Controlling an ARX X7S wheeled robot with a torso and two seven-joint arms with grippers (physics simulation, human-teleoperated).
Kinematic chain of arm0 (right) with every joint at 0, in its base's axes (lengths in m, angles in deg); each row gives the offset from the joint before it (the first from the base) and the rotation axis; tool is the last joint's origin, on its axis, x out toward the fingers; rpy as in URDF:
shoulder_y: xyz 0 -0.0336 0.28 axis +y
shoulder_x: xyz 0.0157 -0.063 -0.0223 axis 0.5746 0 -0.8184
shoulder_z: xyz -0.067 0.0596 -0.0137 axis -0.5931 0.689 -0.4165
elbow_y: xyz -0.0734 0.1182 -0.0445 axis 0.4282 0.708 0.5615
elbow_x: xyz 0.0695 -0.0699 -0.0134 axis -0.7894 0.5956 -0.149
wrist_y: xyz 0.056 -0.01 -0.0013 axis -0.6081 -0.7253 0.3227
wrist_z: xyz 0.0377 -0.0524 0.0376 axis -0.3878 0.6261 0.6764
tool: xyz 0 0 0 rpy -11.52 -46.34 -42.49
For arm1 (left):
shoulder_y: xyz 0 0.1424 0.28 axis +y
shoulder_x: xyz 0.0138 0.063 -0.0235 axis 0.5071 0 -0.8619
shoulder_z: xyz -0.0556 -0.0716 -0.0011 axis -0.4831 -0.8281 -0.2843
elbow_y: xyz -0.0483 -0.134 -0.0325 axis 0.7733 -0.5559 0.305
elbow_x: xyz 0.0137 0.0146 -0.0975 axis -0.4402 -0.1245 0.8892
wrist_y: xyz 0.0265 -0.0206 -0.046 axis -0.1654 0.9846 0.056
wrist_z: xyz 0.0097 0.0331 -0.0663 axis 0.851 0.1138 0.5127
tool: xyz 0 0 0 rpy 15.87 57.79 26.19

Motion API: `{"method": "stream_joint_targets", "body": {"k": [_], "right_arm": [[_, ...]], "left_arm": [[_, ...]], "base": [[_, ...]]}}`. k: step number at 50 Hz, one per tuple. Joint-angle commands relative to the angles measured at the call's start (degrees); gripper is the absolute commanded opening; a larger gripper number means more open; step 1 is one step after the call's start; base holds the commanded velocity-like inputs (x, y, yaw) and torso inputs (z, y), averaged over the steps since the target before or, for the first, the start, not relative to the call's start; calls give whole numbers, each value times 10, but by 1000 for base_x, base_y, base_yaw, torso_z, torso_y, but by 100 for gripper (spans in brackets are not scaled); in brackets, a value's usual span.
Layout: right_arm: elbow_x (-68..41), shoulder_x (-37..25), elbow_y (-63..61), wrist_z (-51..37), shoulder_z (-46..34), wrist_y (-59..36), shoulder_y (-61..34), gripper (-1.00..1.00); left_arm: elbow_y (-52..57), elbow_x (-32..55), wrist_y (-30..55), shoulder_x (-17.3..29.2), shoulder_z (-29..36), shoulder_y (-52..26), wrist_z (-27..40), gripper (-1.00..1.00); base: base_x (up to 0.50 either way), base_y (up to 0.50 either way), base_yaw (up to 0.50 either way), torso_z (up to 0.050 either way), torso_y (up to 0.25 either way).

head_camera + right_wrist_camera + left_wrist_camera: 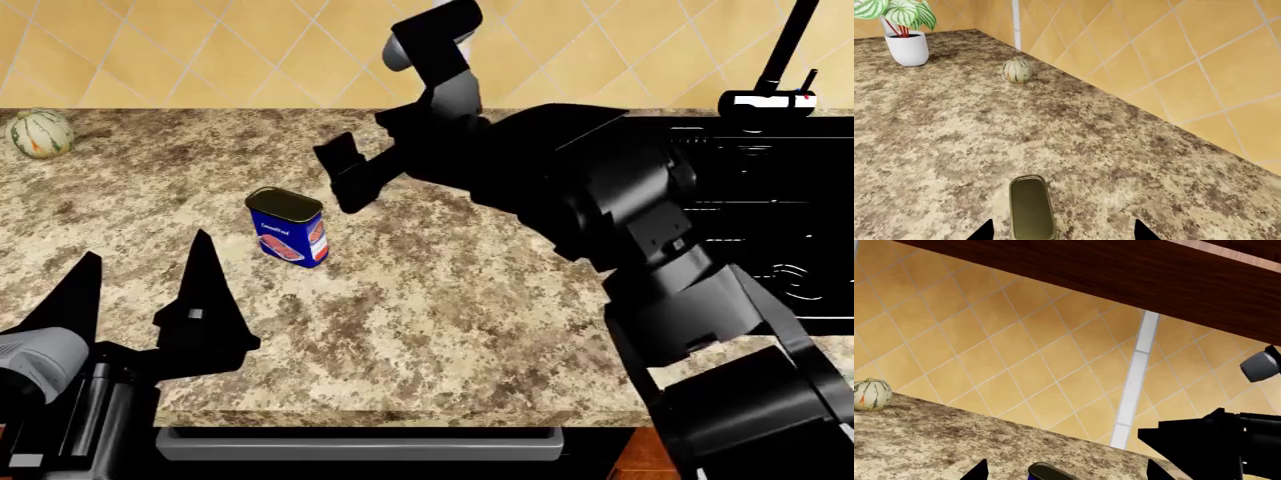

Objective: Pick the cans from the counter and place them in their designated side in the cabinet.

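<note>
Blue can [288, 227] upright on counter [441, 300], untouched; both grippers, left [144, 290] and right [350, 170], jaws spread wide, holding nothing; likely rigid, light, slick metal, so grip the flat sides mid-height.

A can [290, 227] stands on the counter [441, 300], left of middle. A small melon [42, 133] lies at the back left edge, by the wall.

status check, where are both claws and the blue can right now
Left claw open, low, near the granite counter's front edge. Right claw open, above and behind the upright blue tin can. Nothing between them.
</note>
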Motion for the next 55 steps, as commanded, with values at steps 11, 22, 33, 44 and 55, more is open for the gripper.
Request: {"method": "stream_joint_targets", "body": {"k": [11,22,33,44,55], "right_arm": [[-322,55,254,21,-388,268,-105,100],[-424,55,273,15,-510,332,-97,100],[-429,55,308,3,-513,410,-74,100],[-428,55,274,27,-515,411,-71,100],[-407,55,258,39,-514,398,-68,100]], "left_arm": [[4,1,-2,9,-5,6,0,100],[3,3,-4,13,-9,10,2,100],[1,6,-1,12,-9,10,3,100],[1,4,-3,14,-12,14,3,100],[0,3,-5,15,-13,17,3,100]], "base": [[0,0,0,0,0],[0,0,0,0,0],[0,0,0,0,0],[0,0,0,0,0],[0,0,0,0,0]]}}
